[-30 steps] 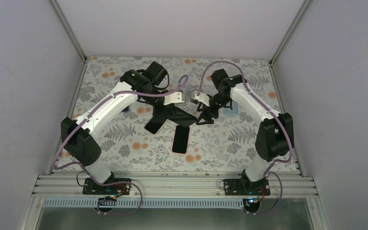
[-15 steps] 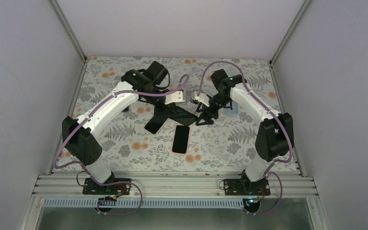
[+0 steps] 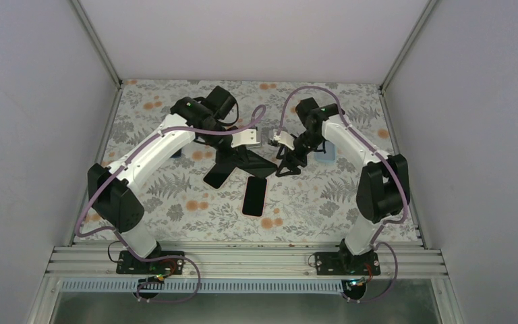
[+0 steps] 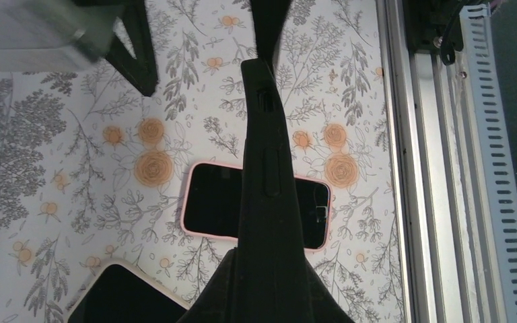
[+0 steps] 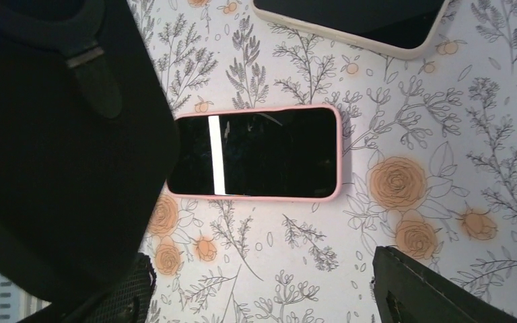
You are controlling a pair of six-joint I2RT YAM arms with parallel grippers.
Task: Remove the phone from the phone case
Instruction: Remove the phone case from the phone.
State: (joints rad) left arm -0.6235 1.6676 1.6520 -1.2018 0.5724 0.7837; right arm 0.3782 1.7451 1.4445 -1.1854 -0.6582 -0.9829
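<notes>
My left gripper (image 3: pixel 237 156) is shut on a black phone case (image 3: pixel 251 160) and holds it above the table. In the left wrist view the case (image 4: pixel 264 168) shows edge-on, side buttons visible, rising from the gripper (image 4: pixel 269 276). I cannot tell whether a phone is inside. My right gripper (image 3: pixel 289 166) is open and empty just right of the case. In the right wrist view the case (image 5: pixel 60 148) fills the left side, beside the open gripper (image 5: pixel 262 296).
A phone in a pink case (image 3: pixel 254 196) lies screen up on the floral table, also in both wrist views (image 4: pixel 209 202) (image 5: pixel 256 151). A phone in a cream case (image 3: pixel 216 177) lies left of it. A light-blue item (image 3: pixel 328 152) sits behind the right arm.
The right arm has shifted slightly at the elbow, but its gripper has hardly moved. The left arm and the phones on the table have not moved.
</notes>
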